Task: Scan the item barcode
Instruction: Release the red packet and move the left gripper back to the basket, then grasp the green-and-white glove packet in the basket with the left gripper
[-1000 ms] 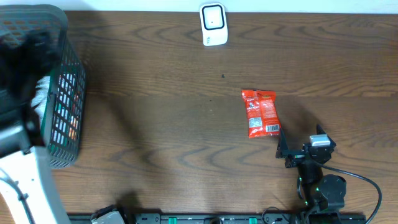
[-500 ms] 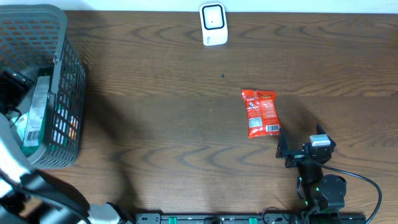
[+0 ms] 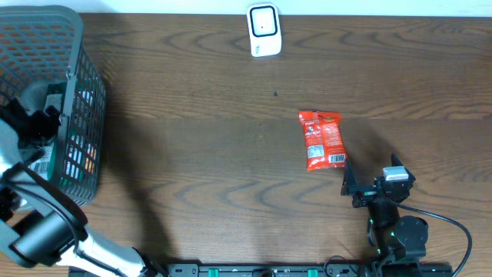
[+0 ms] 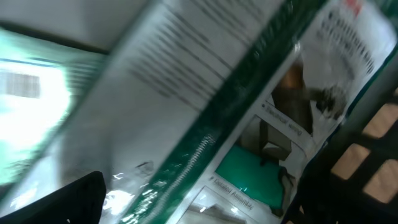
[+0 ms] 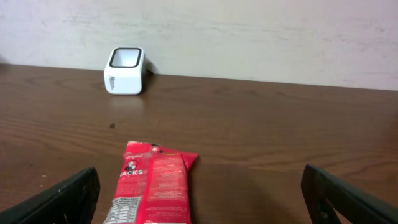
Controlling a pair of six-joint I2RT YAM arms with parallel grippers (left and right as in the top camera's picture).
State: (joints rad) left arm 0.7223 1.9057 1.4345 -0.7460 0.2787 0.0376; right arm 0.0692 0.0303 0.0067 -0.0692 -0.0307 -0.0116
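While the left gripper (image 3: 37, 125), grip unreadable, sits among packets (image 4: 186, 93) in the basket (image 3: 80, 46) and the right gripper (image 5: 208, 193) gapes empty beside the red packet (image 3: 323, 140) on the table (image 3: 192, 154), crowding may hide barcodes.

Blurred packages (image 4: 186, 93) fill the left wrist view, their print apparently unreadable. The right wrist view crops the lower end of the red packet (image 5: 154, 183).

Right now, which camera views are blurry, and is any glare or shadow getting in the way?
Left wrist view: smeared by blur, printed packaging filling the frame, a washed-out bright patch at left. Right wrist view: sharp and evenly lit on the red snack packet. Overhead view: clear, only soft shadows on the table, no glare.
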